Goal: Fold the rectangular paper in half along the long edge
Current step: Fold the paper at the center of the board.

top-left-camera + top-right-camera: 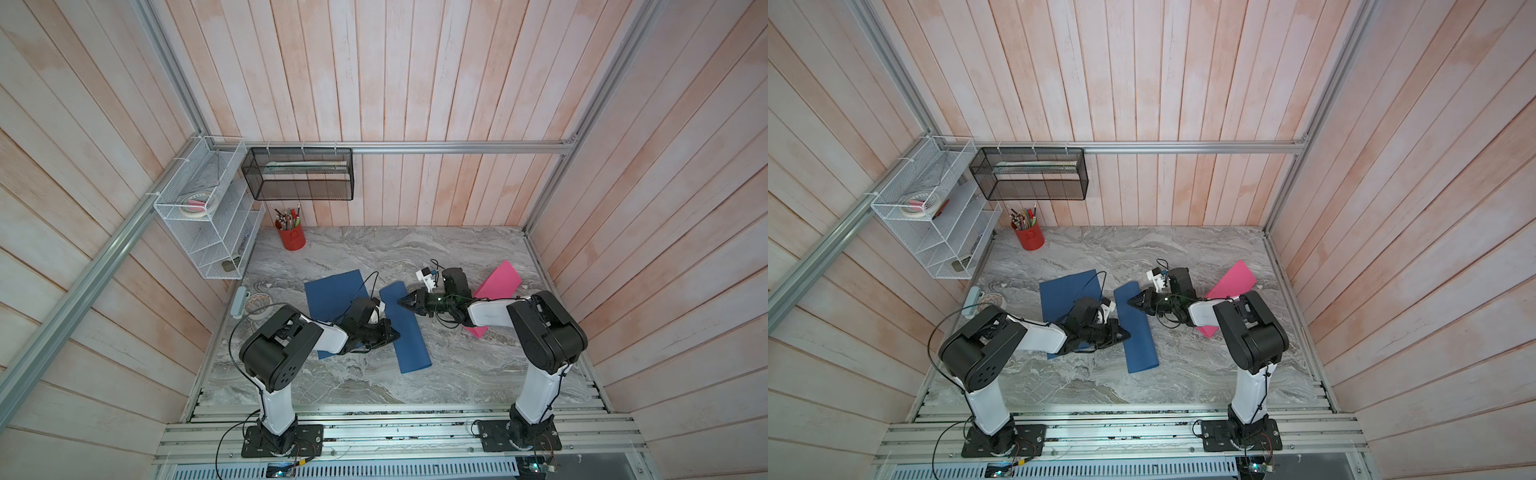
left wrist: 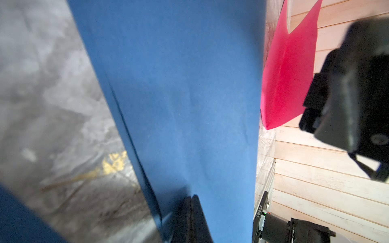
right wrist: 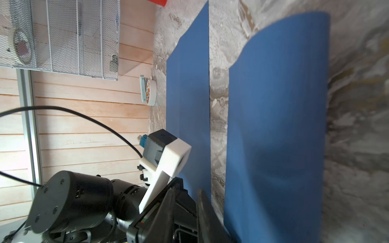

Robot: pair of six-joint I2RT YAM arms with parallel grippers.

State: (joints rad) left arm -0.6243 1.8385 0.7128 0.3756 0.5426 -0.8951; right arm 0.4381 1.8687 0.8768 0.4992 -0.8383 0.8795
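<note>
A narrow strip of blue paper, doubled over, lies mid-table in both top views. My left gripper is shut, and its tips rest on the strip's left edge about halfway along. My right gripper hovers at the strip's far end. Its fingers stand slightly apart with nothing between them. In the right wrist view the strip bulges at its far end instead of lying flat. A second, flat blue sheet lies to the left, partly under my left arm.
A pink sheet lies at the right, partly under my right arm. A red pen cup stands at the back left. A roll of tape sits by the left wall, below a white wire rack and a black mesh basket.
</note>
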